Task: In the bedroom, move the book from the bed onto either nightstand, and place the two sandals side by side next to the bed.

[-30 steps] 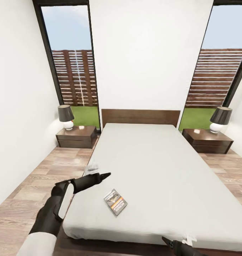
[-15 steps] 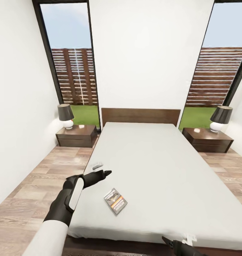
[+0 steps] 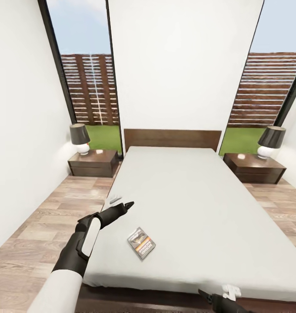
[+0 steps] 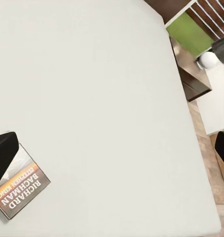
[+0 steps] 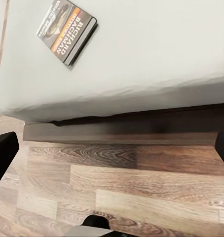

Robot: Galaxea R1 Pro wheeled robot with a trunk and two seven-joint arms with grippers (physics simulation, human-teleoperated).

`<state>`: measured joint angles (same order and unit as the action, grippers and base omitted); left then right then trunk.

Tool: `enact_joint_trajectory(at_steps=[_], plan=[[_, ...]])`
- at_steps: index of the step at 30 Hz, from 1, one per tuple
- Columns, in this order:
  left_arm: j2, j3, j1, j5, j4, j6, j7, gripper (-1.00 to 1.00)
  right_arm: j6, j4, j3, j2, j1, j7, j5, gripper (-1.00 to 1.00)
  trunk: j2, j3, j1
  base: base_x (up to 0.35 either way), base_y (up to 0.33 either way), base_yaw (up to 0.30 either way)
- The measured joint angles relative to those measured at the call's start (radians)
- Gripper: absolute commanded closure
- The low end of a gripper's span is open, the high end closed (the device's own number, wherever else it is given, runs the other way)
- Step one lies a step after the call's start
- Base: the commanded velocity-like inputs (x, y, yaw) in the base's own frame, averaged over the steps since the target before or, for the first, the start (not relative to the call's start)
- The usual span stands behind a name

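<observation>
Left gripper (image 3: pixel 129 203), fingers spread wide, hanging over the bed (image 3: pixel 195 191) beside the book (image 3: pixel 141 243) | right gripper (image 3: pixel 203 294) unreadable | pickup pending

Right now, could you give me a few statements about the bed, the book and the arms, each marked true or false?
1. The book lies flat on the bed. True.
2. The left gripper is clamped on the book. False: it hangs over the mattress, apart from the book, holding nothing.
3. A lamp stands on the nightstand left of the bed. True.
4. The book rests against the headboard. False: it lies near the foot end.
5. The right gripper sits low, by the bed's foot. True.
</observation>
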<state>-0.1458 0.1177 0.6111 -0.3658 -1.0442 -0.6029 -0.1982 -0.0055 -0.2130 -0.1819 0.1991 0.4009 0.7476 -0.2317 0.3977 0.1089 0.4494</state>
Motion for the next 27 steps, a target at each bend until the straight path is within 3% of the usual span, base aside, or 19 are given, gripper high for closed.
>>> enact_joint_trajectory(at_steps=[7, 9, 13, 19, 22, 24, 27], plan=[[0.000, -0.001, 0.000, -0.003, 0.000, 0.000, 0.000, -1.00, 0.003, -0.001, 0.000, 0.003, 0.000, 0.009, 0.002, -1.00, 0.000, 0.011, 0.000, 0.000, 0.000, 0.000], [0.001, 0.000, 0.000, -0.003, 0.000, -0.002, 0.000, -1.00, 0.006, -0.003, 0.000, 0.007, 0.000, 0.038, 0.001, -1.00, 0.000, 0.014, 0.000, 0.000, 0.000, 0.000], [0.001, -0.001, 0.000, -0.003, 0.000, -0.003, 0.000, -1.00, 0.009, -0.002, 0.004, 0.009, 0.000, 0.149, 0.004, -1.00, 0.000, 0.021, 0.000, 0.000, 0.000, 0.000], [0.001, -0.002, 0.000, -0.003, 0.000, -0.004, -0.001, -1.00, 0.016, 0.002, 0.002, 0.010, 0.000, 0.452, 0.017, -1.00, 0.000, 0.030, 0.000, 0.000, 0.000, 0.000], [0.001, -0.003, 0.000, -0.003, 0.000, -0.004, -0.001, -1.00, 0.012, 0.031, 0.004, 0.012, 0.000, 0.488, 0.025, -1.00, 0.000, 0.035, 0.000, 0.000, 0.000, 0.000], [0.000, -0.005, 0.000, -0.003, 0.000, -0.004, 0.000, -1.00, 0.010, 0.110, 0.006, 0.023, 0.000, 0.497, 0.021, -1.00, 0.000, 0.038, 0.000, 0.000, 0.000, 0.000], [0.000, -0.004, 0.000, -0.003, 0.000, -0.004, -0.001, -1.00, 0.009, 0.157, -0.004, 0.036, 0.000, 0.499, 0.026, -1.00, 0.000, 0.043, 0.000, 0.000, 0.000, 0.000]])
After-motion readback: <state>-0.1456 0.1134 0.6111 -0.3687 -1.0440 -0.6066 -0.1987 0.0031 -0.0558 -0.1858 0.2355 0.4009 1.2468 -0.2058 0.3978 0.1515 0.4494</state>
